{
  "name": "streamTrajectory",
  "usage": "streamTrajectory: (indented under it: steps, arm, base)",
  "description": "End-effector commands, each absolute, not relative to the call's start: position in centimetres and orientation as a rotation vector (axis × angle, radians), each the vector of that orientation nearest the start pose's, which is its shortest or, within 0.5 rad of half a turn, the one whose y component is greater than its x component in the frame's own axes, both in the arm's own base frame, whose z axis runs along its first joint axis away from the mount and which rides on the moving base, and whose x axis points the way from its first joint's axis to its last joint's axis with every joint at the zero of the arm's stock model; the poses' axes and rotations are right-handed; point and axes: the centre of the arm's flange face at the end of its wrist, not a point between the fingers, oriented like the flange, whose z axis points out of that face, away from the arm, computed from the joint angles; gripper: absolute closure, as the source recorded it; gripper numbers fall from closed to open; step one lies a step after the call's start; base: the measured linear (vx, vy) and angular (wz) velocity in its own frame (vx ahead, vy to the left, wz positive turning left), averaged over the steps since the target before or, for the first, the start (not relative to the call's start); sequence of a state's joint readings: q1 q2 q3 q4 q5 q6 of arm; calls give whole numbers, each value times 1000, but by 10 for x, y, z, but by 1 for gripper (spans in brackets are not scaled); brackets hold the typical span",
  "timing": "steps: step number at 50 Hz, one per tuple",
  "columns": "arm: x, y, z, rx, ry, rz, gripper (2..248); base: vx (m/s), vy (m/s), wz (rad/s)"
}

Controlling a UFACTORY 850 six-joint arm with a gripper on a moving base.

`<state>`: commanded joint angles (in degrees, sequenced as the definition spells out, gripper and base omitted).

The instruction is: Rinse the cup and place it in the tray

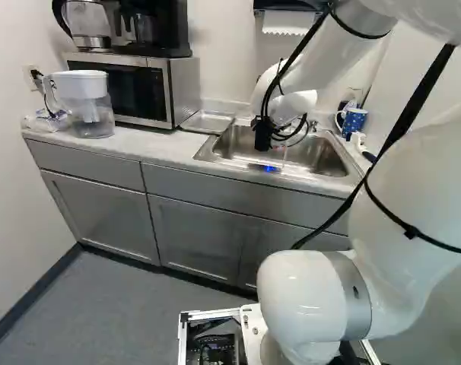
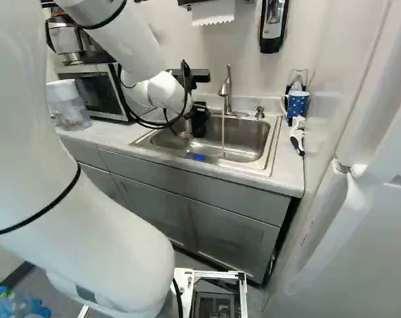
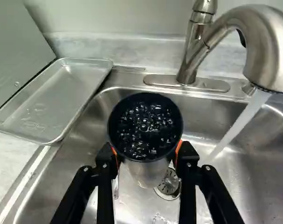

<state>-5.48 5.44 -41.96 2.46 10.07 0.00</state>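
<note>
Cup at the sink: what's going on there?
The arm's gripper has the cup clamped between its two fingers, over the sink, mouth facing the wrist camera, with bubbles or droplets inside. The faucet is running, but its stream falls beside the cup, not into it. The tray sits next to the sink; the cup isn't in it yet. Looks like mid-rinse, though I can't tell whether the rinsing is finished.
</note>
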Motion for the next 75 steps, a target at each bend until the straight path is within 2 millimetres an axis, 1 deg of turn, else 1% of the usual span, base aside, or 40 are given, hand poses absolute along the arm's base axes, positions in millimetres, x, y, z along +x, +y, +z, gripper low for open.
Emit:
streamTrajectory:
  steps: [8, 31, 71, 75]
  arm:
    - [455, -38, 535, -2758, 176, -1548, 125]
    - [451, -37, 560, -2715, 171, -1622, 125]
    - [473, -29, 606, -2635, 140, -1733, 125]
    - [473, -29, 606, -2635, 140, -1733, 125]
  base:
    - [0, 0, 0]
    - [0, 0, 0]
    - [0, 0, 0]
    - [0, 0, 0]
